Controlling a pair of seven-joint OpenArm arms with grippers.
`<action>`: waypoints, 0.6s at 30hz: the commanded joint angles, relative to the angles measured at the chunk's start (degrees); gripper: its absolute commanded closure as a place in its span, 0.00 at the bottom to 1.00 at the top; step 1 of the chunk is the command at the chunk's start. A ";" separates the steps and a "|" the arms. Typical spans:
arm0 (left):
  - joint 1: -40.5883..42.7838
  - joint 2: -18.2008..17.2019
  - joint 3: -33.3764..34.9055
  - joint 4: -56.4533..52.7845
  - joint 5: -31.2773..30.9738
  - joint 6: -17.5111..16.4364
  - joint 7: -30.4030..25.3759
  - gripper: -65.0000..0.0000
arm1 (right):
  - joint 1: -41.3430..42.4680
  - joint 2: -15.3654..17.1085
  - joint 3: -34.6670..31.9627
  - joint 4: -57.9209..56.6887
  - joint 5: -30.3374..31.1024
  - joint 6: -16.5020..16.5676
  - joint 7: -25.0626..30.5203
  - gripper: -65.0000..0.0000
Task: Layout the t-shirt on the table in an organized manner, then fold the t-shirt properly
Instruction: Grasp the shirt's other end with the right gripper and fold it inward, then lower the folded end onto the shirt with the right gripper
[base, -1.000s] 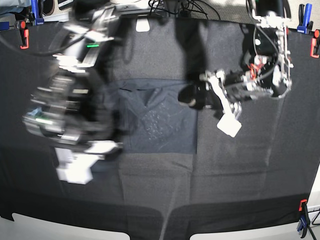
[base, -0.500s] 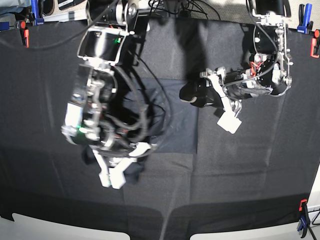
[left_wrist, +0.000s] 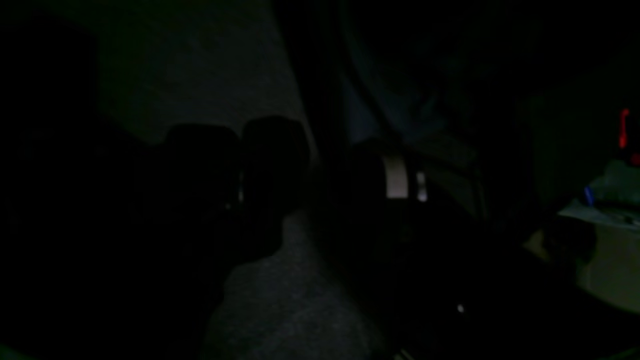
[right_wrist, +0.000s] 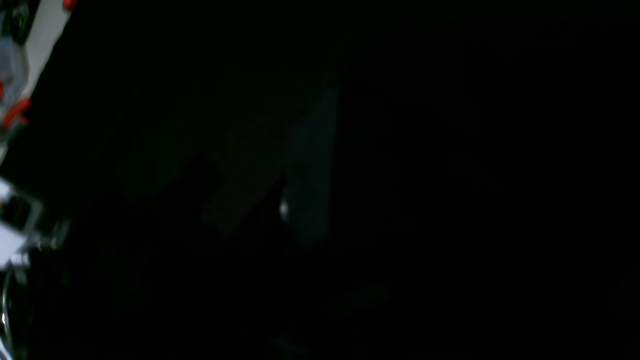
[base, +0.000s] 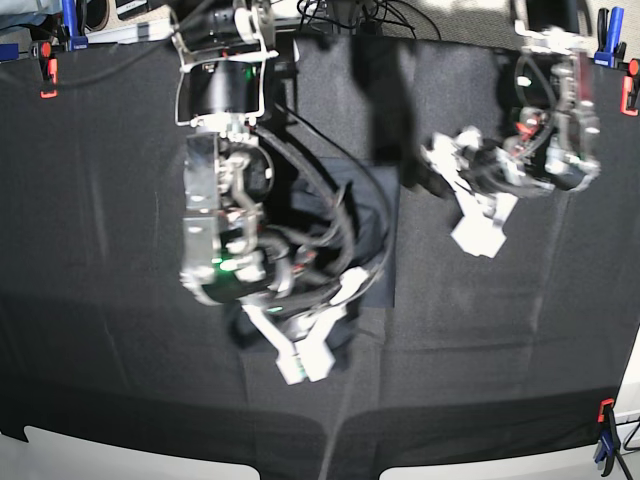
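The t-shirt (base: 388, 200) lies folded as a dark rectangle in the middle of the table (base: 100, 150), mostly covered by my right arm. My right gripper (base: 300, 355) hangs over the shirt's near edge. Its white fingers (base: 285, 350) are blurred and dark fabric bunches around them, with the jaws nearly shut on it. My left gripper (base: 465, 195) hovers to the right of the shirt, jaws apart, nothing between them. The left wrist view is very dim and shows dark fingers over grey cloth (left_wrist: 280, 300). The right wrist view is almost black.
Orange and blue clamps (base: 47, 75) hold the black cloth at the far left corner, with more clamps (base: 630, 90) at the far right and a clamp (base: 605, 440) at the near right. Cables trail from the right arm across the shirt.
My right arm has swung from the table's left side over the shirt, its gripper ending at the shirt's near edge. The left gripper has drifted right, away from the shirt.
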 joint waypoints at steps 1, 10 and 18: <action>-0.87 -0.83 -0.15 1.01 -1.07 0.20 -1.22 0.59 | 1.68 -0.44 -1.33 1.05 1.68 -0.28 1.27 0.78; -0.87 -5.27 -0.15 1.01 6.47 0.24 -3.21 0.59 | 1.73 -0.44 -9.25 1.07 13.14 6.97 1.14 0.50; -0.87 -6.99 -0.15 1.01 7.43 0.28 -3.52 0.59 | 4.92 -0.44 -4.07 1.77 9.01 9.77 6.01 0.50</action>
